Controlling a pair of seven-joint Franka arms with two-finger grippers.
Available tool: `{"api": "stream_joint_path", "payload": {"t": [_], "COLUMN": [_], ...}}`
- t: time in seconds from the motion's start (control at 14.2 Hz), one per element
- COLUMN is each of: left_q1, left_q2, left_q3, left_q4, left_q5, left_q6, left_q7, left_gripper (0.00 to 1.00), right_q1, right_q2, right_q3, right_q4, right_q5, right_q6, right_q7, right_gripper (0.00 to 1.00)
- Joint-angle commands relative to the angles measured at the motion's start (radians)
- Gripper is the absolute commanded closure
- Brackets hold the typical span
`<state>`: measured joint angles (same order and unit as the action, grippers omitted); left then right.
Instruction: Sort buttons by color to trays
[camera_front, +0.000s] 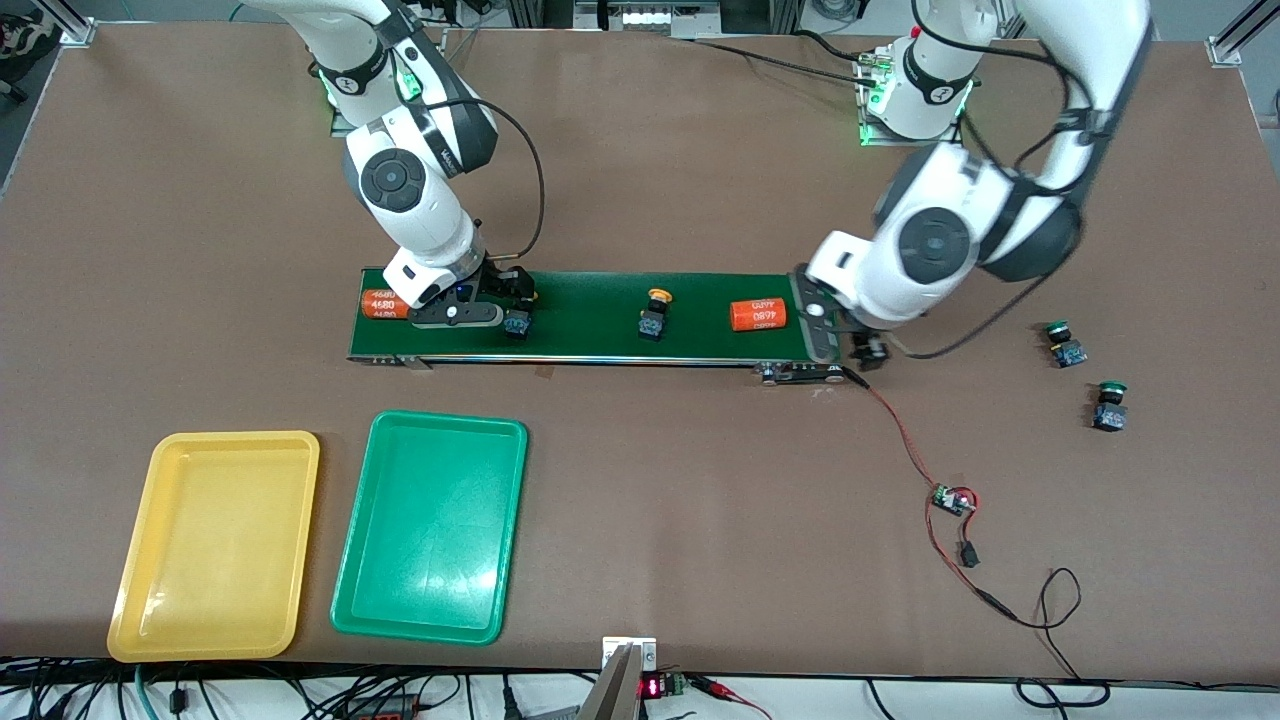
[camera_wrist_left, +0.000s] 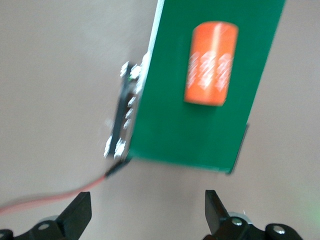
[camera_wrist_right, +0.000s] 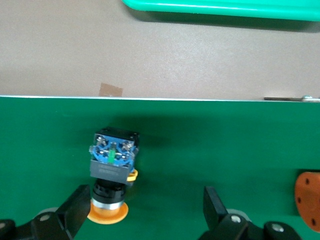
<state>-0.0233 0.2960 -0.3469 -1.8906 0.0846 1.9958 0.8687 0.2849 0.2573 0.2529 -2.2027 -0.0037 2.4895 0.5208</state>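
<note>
The yellow tray (camera_front: 214, 545) and green tray (camera_front: 431, 527) lie side by side, nearer the camera than the belt (camera_front: 590, 316). The right gripper (camera_front: 497, 308), fingers apart, hangs over a yellow button (camera_wrist_right: 112, 170) on the belt near an orange cylinder (camera_front: 383, 304). A second yellow button (camera_front: 654, 314) sits mid-belt. The left gripper (camera_wrist_left: 145, 212), fingers apart, hovers off the belt's end by another cylinder (camera_wrist_left: 210, 63). Two green buttons (camera_front: 1066, 344) (camera_front: 1110, 404) sit off the belt, toward the left arm's end.

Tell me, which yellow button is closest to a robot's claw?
The yellow button lying under the open right gripper on the conveyor belt. The other yellow button stands alone mid-belt, away from both grippers.
</note>
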Motion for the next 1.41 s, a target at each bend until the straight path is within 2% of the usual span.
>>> {"api": "stream_joint_path", "payload": {"t": [0.0,0.21,0.42,0.49,0.56,0.64,0.71,0.85,0.92,0.99,1.13,1.34], "left_q1": [-0.001,0.002,0.002,0.002,0.002,0.002,0.003,0.003,0.003,0.003,0.022,0.078], "left_q2": [-0.029,-0.075,-0.096,-0.103,-0.107,-0.110,-0.110,-0.106,-0.100,-0.098,-0.078,-0.008], "left_q3": [0.123,0.207,0.279,0.308,0.334,0.360,0.388,0.440,0.468,0.486,0.518,0.555], "left_q4": [0.004,-0.005,-0.005,-0.005,-0.005,-0.005,-0.011,-0.036,-0.051,-0.077,-0.104,-0.110], "left_q5": [-0.060,-0.060,-0.063,-0.065,-0.072,-0.074,-0.074,-0.072,-0.072,-0.071,-0.069,-0.066], "left_q6": [-0.026,-0.054,-0.100,-0.120,-0.127,-0.127,-0.127,-0.124,-0.124,-0.123,-0.114,-0.005], "left_q7": [-0.016,-0.124,-0.259,-0.316,-0.377,-0.449,-0.506,-0.566,-0.571,-0.567,-0.570,-0.570], "left_gripper": [0.00,0.00,0.00,0.00,0.00,0.00,0.00,0.00,0.00,0.00,0.00,0.00], "right_q1": [0.013,0.016,0.052,0.068,0.083,0.091,0.091,0.089,0.085,0.083,0.085,0.076], "right_q2": [0.022,0.039,0.072,0.082,0.086,0.085,0.085,0.079,0.071,0.057,0.046,0.043], "right_q3": [-0.007,-0.010,-0.058,-0.079,-0.089,-0.098,-0.099,-0.103,-0.106,-0.121,-0.155,-0.237], "right_q4": [0.008,0.008,0.008,0.008,0.009,0.011,0.011,0.017,0.040,0.081,0.216,0.343], "right_q5": [-0.021,-0.021,-0.021,-0.022,-0.027,-0.027,-0.027,-0.025,-0.025,-0.024,-0.024,-0.038], "right_q6": [0.028,0.054,0.097,0.112,0.120,0.120,0.118,0.114,0.083,0.012,-0.174,-0.286], "right_q7": [0.028,0.028,0.027,0.025,0.025,0.024,0.024,0.018,0.013,0.013,0.007,-0.017], "right_gripper": [0.00,0.00,0.00,0.09,0.27,0.56,0.73,0.96,1.00,1.00,1.00,0.99]}}
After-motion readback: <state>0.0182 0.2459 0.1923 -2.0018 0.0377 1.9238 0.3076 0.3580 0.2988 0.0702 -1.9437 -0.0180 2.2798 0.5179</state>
